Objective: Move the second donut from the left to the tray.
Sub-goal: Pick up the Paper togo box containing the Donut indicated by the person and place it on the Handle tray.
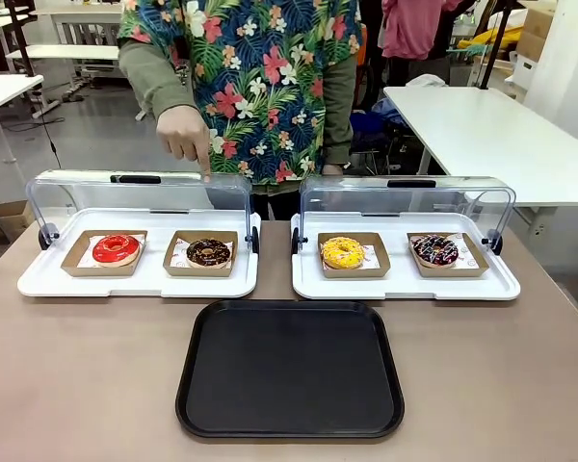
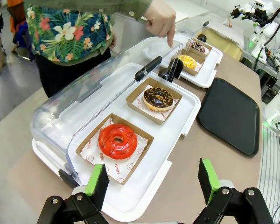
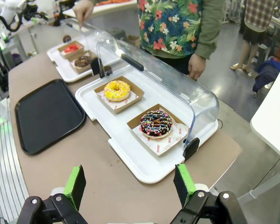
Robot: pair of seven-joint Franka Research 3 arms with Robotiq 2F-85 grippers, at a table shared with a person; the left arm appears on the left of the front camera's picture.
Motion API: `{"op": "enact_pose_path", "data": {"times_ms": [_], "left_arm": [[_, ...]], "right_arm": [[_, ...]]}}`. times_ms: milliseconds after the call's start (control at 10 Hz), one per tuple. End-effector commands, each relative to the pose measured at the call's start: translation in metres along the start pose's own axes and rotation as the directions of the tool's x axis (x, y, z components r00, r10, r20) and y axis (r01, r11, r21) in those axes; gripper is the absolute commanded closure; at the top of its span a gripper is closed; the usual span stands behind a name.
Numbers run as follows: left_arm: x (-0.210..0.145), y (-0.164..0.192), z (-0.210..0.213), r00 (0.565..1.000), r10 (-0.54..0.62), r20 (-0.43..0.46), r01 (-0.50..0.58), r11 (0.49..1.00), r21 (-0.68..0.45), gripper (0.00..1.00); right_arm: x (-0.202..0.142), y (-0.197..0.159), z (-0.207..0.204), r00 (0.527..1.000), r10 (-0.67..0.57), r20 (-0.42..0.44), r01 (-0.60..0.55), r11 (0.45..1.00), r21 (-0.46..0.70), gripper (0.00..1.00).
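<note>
Wide apart and holding nothing, the left gripper (image 2: 153, 181) hangs short of the left white display tray (image 2: 130, 205), and the right gripper (image 3: 129, 183) hangs just as wide apart and bare near the other display tray (image 3: 144, 175). Neither touches anything yet

In the front view, the second donut from the left (image 1: 208, 252) sits in its brown cardboard tray (image 1: 200, 272) on the left display tray, just beside the red-glazed donut (image 1: 116, 249). The tray (image 1: 289, 371) lies bare on the table in front of it, between the two display trays

Likely troubles from here:
- Picking the wrong one: the sprinkled donut (image 1: 434, 250) is dark too, so going by the dark colour alone would be the cause
- The person's hand (image 1: 185, 135) points down just above the clear lid (image 1: 135, 197); a high or deep reach could meet the finger or knock the raised lid
- Closing on the glazed ring itself may dent it or smear the glaze, while a pinch on the thin cardboard wall may slip or tip the donut out
- Dragging low could catch the display tray's lip or the black tray's raised rim
- A wide approach may nudge the red donut's cardboard
</note>
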State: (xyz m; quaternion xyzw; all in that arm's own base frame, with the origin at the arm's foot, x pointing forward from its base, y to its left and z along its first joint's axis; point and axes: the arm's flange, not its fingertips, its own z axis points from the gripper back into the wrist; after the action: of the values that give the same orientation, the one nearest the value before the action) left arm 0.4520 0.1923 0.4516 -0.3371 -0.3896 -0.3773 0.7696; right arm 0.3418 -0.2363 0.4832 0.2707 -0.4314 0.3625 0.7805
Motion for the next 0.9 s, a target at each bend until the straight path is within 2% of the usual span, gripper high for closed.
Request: {"op": "enact_pose_path", "data": {"times_ms": [0, 800], "left_arm": [[0.0019, 0.0011, 0.0002, 1.000, 0.006, -0.002, -0.006, 1.000, -0.001, 0.00], [0.0019, 0.0011, 0.0002, 1.000, 0.006, -0.002, -0.006, 1.000, -0.001, 0.00]], "right_arm": [[0.0025, -0.0041, 0.0008, 0.999, 0.030, 0.032, -0.030, 1.000, -0.006, 0.00], [0.0025, -0.0041, 0.0008, 0.999, 0.030, 0.032, -0.030, 1.000, -0.006, 0.00]]}}
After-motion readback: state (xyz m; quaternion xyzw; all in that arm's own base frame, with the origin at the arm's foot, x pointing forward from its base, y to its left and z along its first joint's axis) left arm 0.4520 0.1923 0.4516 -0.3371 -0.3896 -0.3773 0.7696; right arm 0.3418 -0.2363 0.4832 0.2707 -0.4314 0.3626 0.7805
